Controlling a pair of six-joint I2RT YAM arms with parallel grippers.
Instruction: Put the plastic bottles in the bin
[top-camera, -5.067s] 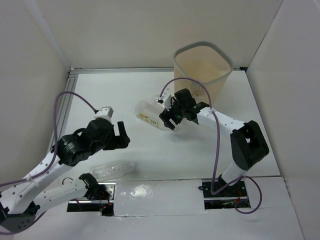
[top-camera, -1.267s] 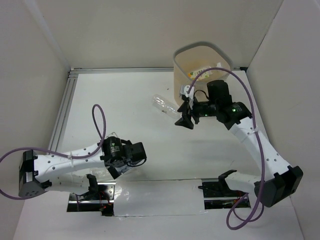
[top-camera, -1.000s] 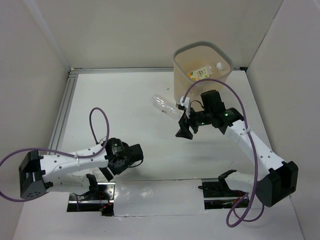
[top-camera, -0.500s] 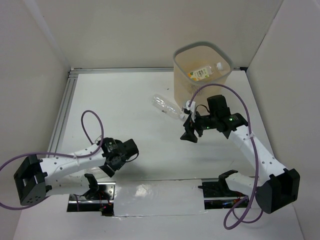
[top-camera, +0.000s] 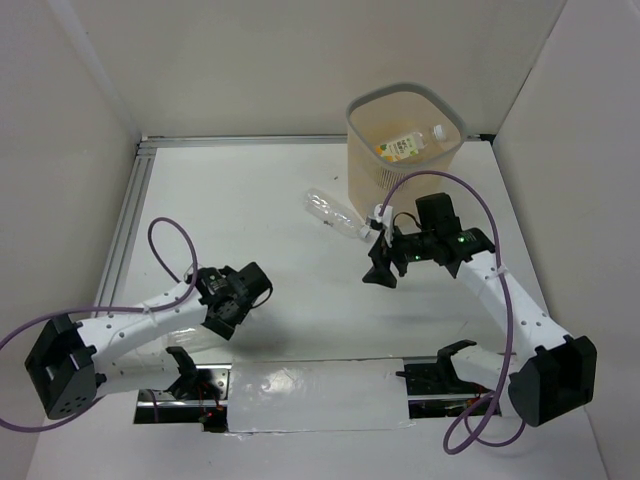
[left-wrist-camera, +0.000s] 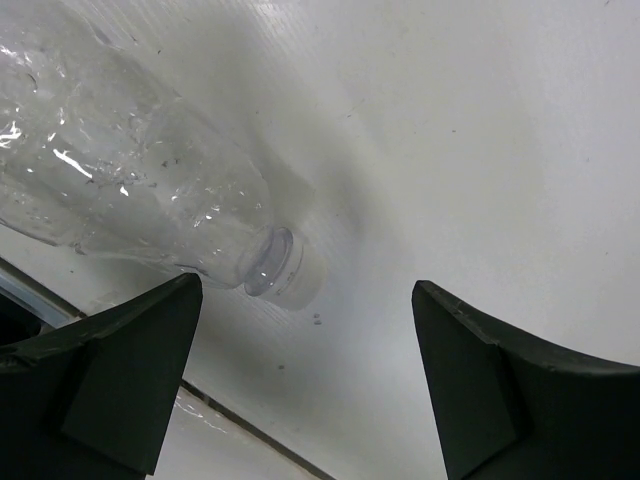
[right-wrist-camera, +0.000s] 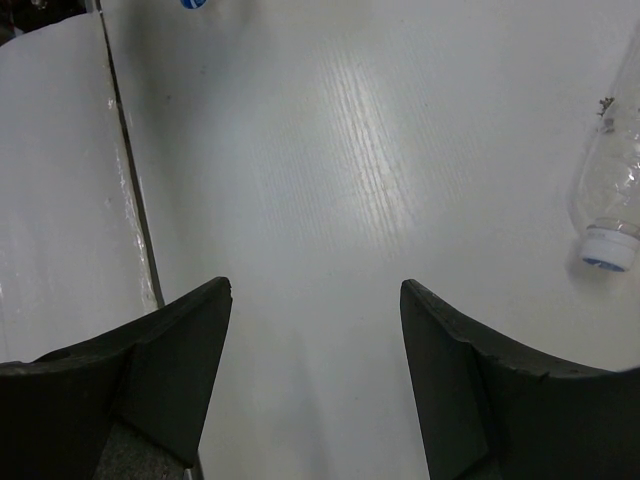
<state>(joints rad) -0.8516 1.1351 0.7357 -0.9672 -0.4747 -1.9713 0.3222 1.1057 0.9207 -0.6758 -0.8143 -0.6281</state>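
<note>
Bin (top-camera: 359, 130): a tall beige wastebasket at the far right corner of the table (top-camera: 230, 200), upright, seen from above.
Labelled bottle (top-camera: 400, 147): lies inside the bin on its side, yellow-green label up, white cap toward the right wall.
What has changed: about five seconds ago this bottle was out on the table at the right gripper's fingers; a second ago it was already in the bin, and the arm has since drawn back and down.
Right gripper (top-camera: 380, 268): released and empty, jaws spread wide, hanging over bare table a little in front of the bin.
Clear bottle by the bin (top-camera: 328, 212): lies on the table just left of the bin, unmoved throughout; the right wrist view catches it at its right edge, white cap toward the camera.
Left gripper (left-wrist-camera: 300, 390): spread apart and holding nothing, low over the table near the arm bases (it has swung down there over the last few seconds).
Near bottle (left-wrist-camera: 130, 190): a crinkled clear bottle lying flat, neck and cap pointing between the left fingers but not yet between them; the overhead view hides it under the arm.
Meaning for the task: one bottle is delivered, and at least two remain on the table; each arm looks placed to take the one nearest it.
</note>
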